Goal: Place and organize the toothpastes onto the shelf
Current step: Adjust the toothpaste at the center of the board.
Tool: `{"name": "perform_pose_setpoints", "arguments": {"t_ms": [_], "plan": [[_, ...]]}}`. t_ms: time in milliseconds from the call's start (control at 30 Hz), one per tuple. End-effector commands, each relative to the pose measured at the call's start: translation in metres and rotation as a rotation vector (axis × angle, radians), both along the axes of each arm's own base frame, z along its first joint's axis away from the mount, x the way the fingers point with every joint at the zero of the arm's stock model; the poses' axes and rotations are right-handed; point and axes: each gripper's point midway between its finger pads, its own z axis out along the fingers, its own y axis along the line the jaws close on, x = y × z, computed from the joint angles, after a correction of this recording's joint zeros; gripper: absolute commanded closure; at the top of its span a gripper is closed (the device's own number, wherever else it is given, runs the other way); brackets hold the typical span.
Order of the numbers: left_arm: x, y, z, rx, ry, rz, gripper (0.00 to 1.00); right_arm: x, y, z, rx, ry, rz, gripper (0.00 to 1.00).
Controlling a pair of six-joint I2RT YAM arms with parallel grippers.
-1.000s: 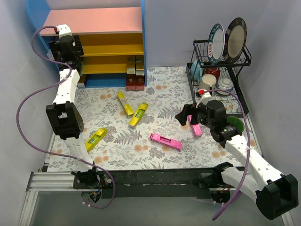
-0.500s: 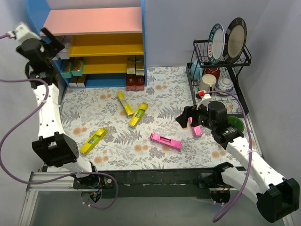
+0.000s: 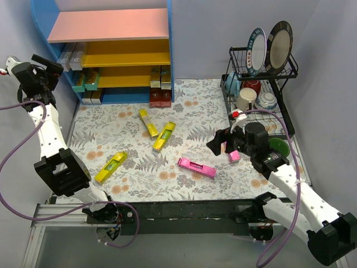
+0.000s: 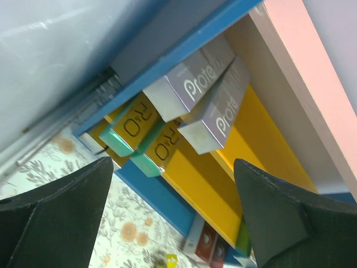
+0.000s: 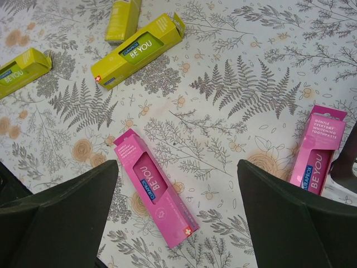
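My left gripper (image 3: 48, 65) hangs open and empty left of the shelf (image 3: 109, 25), off the table's edge. Through its jaws (image 4: 173, 223) I see two silver toothpastes (image 4: 189, 89) on the upper yellow board, teal-and-yellow ones (image 4: 146, 137) below, and dark red ones (image 4: 209, 243) on the floor level. My right gripper (image 3: 219, 140) is open above the table. A pink toothpaste (image 5: 156, 187) lies between its fingers (image 5: 178, 218), untouched, and another pink one (image 5: 318, 151) lies to the right. Yellow toothpastes (image 3: 148, 123) (image 3: 163, 135) (image 3: 110, 166) lie loose on the floral cloth.
A black wire dish rack (image 3: 259, 72) with plates, cups and bowls stands at the back right, close behind my right arm. A green bowl (image 3: 279, 146) sits beside that arm. More boxes (image 3: 160, 78) stand at the shelf's right end.
My left arm has pulled back from the shelf and swung out to the left, uncovering the silver boxes on the upper board. The right gripper has barely shifted.
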Motion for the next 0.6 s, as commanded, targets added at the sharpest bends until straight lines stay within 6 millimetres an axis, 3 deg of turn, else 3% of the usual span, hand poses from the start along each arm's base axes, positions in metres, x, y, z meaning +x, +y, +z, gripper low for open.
{"name": "perform_pose_setpoints", "arguments": {"t_ms": [0, 100, 267, 367, 400, 467, 500, 533, 567], "plan": [[0.005, -0.025, 0.008, -0.057, -0.038, -0.120, 0.11, 0.001, -0.001, 0.001, -0.010, -0.039, 0.003, 0.04], [0.008, -0.032, 0.006, -0.066, -0.037, -0.159, 0.11, 0.001, -0.002, 0.000, -0.016, -0.039, 0.000, 0.04], [0.009, -0.068, 0.005, -0.051, -0.033, -0.259, 0.08, 0.002, -0.002, -0.004, -0.033, -0.010, -0.004, 0.04], [0.001, -0.096, 0.005, -0.051, -0.035, -0.324, 0.07, -0.003, 0.001, -0.015, -0.062, 0.073, 0.026, 0.04], [-0.002, -0.102, -0.010, -0.063, -0.009, -0.338, 0.06, -0.008, 0.003, -0.025, -0.084, 0.140, 0.050, 0.05], [-0.013, -0.125, -0.006, -0.046, -0.019, -0.377, 0.05, -0.017, 0.007, -0.035, -0.099, 0.202, 0.098, 0.06], [-0.019, -0.133, -0.025, -0.054, 0.014, -0.393, 0.05, -0.024, 0.014, -0.040, -0.094, 0.241, 0.152, 0.08], [-0.029, -0.150, -0.018, -0.037, -0.002, -0.423, 0.05, -0.031, 0.014, -0.045, -0.099, 0.282, 0.175, 0.09], [-0.034, -0.158, -0.024, -0.035, 0.009, -0.440, 0.04, -0.035, 0.016, -0.048, -0.098, 0.309, 0.194, 0.10]]}}
